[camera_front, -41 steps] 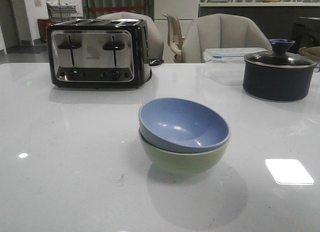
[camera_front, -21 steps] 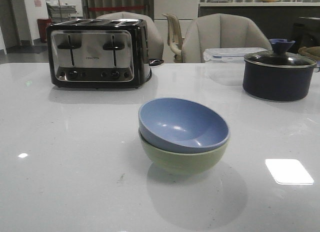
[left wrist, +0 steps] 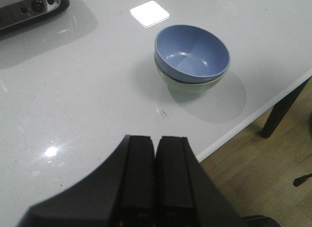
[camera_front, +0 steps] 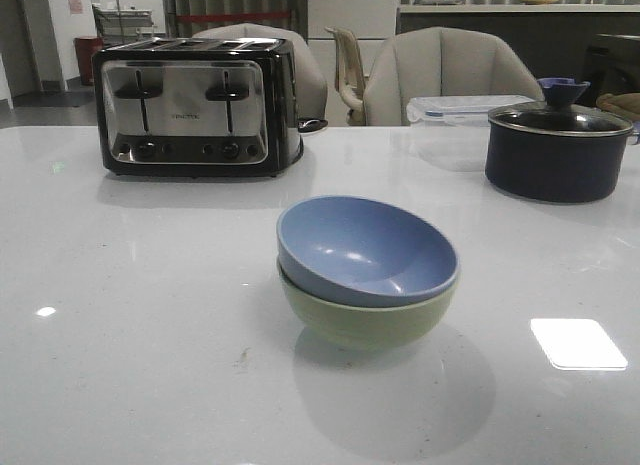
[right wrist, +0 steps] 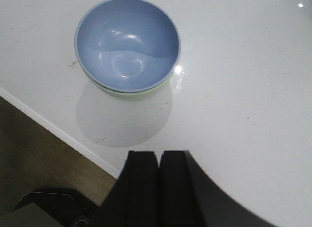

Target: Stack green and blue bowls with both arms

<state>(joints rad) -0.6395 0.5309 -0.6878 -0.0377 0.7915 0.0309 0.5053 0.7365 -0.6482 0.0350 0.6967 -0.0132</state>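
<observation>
The dusty blue bowl sits nested inside the pale green bowl at the middle of the white table. The stack also shows in the left wrist view, blue bowl over green bowl, and in the right wrist view, blue bowl over a sliver of green bowl. My left gripper is shut and empty, held back from the stack near the table's front edge. My right gripper is shut and empty, also clear of the bowls. Neither arm shows in the front view.
A chrome and black toaster stands at the back left. A dark navy lidded pot stands at the back right, with a clear plastic box beside it. Chairs stand behind the table. The table's front edge lies close to the bowls.
</observation>
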